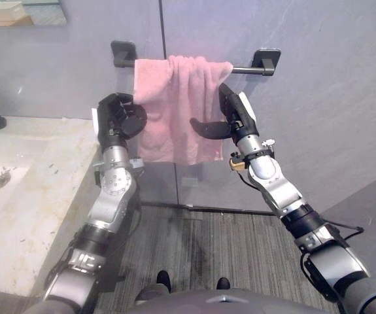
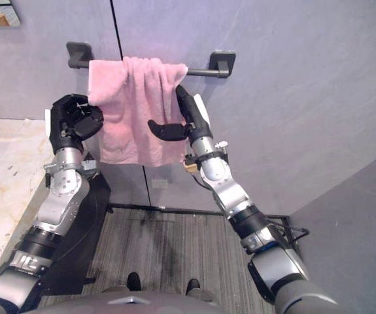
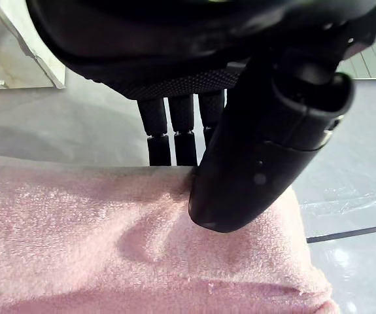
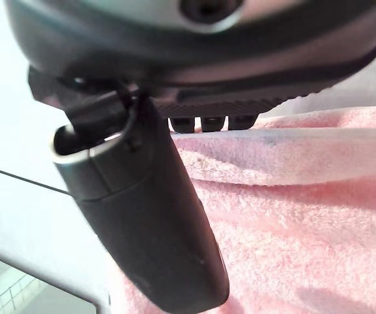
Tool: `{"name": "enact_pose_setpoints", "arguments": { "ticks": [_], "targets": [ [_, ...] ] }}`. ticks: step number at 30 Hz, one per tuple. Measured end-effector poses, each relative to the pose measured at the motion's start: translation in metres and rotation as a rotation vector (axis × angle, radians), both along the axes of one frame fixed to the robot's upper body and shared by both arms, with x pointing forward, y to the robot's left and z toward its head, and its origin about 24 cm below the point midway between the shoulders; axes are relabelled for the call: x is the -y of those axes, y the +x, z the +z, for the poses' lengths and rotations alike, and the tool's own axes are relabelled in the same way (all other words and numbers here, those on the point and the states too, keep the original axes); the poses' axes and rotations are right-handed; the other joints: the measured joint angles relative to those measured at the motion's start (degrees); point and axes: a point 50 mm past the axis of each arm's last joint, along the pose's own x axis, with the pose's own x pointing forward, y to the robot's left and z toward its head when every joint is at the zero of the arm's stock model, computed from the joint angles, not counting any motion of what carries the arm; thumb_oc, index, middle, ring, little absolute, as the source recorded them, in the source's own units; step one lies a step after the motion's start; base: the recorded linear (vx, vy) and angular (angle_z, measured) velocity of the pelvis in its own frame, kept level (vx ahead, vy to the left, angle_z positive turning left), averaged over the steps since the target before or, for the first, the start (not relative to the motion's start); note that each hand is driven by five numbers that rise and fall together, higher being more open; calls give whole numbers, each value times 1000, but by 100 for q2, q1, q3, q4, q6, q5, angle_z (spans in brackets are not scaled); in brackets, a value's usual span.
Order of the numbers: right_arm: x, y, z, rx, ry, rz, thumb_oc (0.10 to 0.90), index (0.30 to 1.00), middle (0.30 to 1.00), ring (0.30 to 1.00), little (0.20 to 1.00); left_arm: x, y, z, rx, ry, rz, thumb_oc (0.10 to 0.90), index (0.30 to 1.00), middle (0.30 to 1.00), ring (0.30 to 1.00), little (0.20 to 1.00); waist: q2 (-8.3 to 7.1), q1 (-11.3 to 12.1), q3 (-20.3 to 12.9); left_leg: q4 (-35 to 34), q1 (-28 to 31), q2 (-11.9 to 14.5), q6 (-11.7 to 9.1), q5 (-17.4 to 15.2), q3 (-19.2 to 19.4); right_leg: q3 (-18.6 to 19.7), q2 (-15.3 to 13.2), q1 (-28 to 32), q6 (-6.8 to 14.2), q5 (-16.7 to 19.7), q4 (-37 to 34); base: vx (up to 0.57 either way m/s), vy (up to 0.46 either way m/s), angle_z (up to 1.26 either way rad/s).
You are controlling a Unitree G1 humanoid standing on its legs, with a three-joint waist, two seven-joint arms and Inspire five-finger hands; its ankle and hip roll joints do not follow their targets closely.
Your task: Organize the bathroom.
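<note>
Pink towel (image 1: pixel 174 108) already on rail (image 1: pixel 243 68), bunched left; left hand (image 1: pixel 119 116) pinches its edge, right hand (image 1: pixel 230 121) fingers behind cloth, grip unclear; spreading remains

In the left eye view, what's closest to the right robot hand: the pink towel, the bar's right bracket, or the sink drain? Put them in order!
From the right robot hand:
1. Towel: the hand is touching its right edge.
2. Right bracket: on the wall, just above the hand.
3. Sink drain: far over on the robot's left.
</note>
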Motion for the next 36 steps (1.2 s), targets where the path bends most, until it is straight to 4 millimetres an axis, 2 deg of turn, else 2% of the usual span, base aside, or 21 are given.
{"name": "enact_pose_setpoints", "arguments": {
  "ticks": [5, 14, 20, 28, 30, 31, 34, 35, 36],
  "targets": [
    [-6, 1, -4, -32, 13, 10, 400, 300, 300, 300, 300, -3, 2, -7, -33, 8, 8, 400, 300, 300, 300, 300, -71, 26, -58, 0, -1, -3, 0, 0, -3, -3, -2, -1, -1, -1, -1, 0, 0, 0],
    [-3, -3, -16, -81, 38, 1, 400, 300, 300, 300, 300, -4, 2, -9, -39, 7, 19, 400, 300, 300, 300, 300, -80, 11, -64, -1, -2, -10, 2, 1, -2, 2, -11, -4, -1, -1, -1, 0, 0, 0],
    [6, -17, -46, -172, 45, -38, 400, 300, 300, 300, 300, -6, 0, -11, -44, -2, 48, 400, 300, 300, 300, 300, -81, -112, -65, -3, -4, -10, 3, 0, 18, 27, -10, -17, 0, -2, -2, -1, 0, -1],
    [16, -25, -61, -213, 75, -111, 400, 300, 300, 300, 300, -9, -1, -11, -39, -13, 80, 400, 300, 300, 300, 300, -80, -133, -65, -4, 5, 2, 2, -1, 41, 49, -13, -18, 0, -2, -2, 0, 0, 0],
    [18, -26, -63, -214, 111, -139, 478, 418, 418, 418, 418, -11, -2, -11, -38, -19, 90, 400, 300, 300, 300, 300, -80, -130, -65, -4, 10, 1, 2, -1, 43, 52, -16, -15, 0, -2, -3, 0, 0, 0],
    [17, -27, -63, -212, 125, -150, 425, 338, 338, 338, 338, -12, -2, -12, -39, -23, 103, 400, 300, 300, 300, 300, -78, -133, -64, -4, 10, 0, 2, -1, 46, 54, -15, -16, 0, -2, -3, 0, 0, 0],
    [17, -27, -62, -204, 127, -147, 441, 361, 361, 361, 361, -12, -2, -12, -38, -24, 105, 400, 300, 300, 300, 300, -78, -131, -64, -5, 12, 0, 2, -1, 46, 54, -19, -14, 0, -2, -3, 0, 0, 0],
    [17, -27, -62, -204, 127, -147, 400, 300, 300, 300, 300, -12, -2, -12, -38, -24, 105, 400, 300, 300, 300, 300, -78, -127, -64, -5, 12, 2, 2, -1, 44, 53, -23, -13, 0, -2, -3, 0, 0, 0],
    [17, -27, -62, -203, 127, -147, 400, 300, 300, 300, 300, -12, -2, -12, -39, -24, 104, 400, 300, 300, 300, 300, -78, -121, -64, -5, 12, 3, 2, -1, 44, 52, -24, -13, 0, -3, -3, 0, 0, 0]
  ]
}}
